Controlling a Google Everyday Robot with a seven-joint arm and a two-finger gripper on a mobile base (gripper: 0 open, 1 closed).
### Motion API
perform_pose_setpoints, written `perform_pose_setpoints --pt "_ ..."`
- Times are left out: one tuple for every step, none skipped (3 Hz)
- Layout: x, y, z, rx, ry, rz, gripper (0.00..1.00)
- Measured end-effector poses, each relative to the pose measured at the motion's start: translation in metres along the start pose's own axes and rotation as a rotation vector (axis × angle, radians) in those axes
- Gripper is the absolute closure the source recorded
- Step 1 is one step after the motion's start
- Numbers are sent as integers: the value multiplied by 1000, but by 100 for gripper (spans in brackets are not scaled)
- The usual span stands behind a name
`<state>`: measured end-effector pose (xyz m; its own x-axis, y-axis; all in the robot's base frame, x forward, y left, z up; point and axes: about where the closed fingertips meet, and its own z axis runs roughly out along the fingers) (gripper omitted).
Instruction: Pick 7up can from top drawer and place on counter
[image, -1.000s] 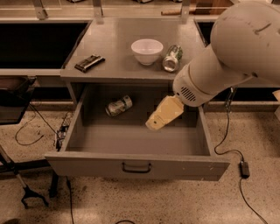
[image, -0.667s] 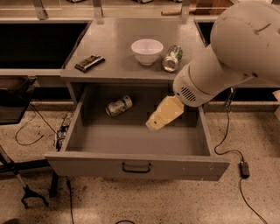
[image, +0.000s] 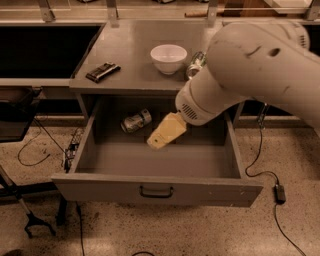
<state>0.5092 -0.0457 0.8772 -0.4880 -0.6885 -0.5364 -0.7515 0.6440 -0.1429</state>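
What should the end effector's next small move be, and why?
Probably shift the end effector left in the camera view and slightly back, over the 7up can. The can lies on its side near the back of the open top drawer, and the end effector hangs to its right, apart from it.

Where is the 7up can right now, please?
The can lies on its side in the top drawer, rear left, just left of the gripper hanging mid-drawer.

Claw over top drawer, arm cropped right, far can half-hidden
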Motion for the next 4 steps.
perform_pose_setpoints --pt "-22 16 38 17 50 6 0" --pt "-45 31 72 5 89 71 0" --pt "-48 35 71 7 85 144 0" --pt "-48 35 71 7 85 144 0"
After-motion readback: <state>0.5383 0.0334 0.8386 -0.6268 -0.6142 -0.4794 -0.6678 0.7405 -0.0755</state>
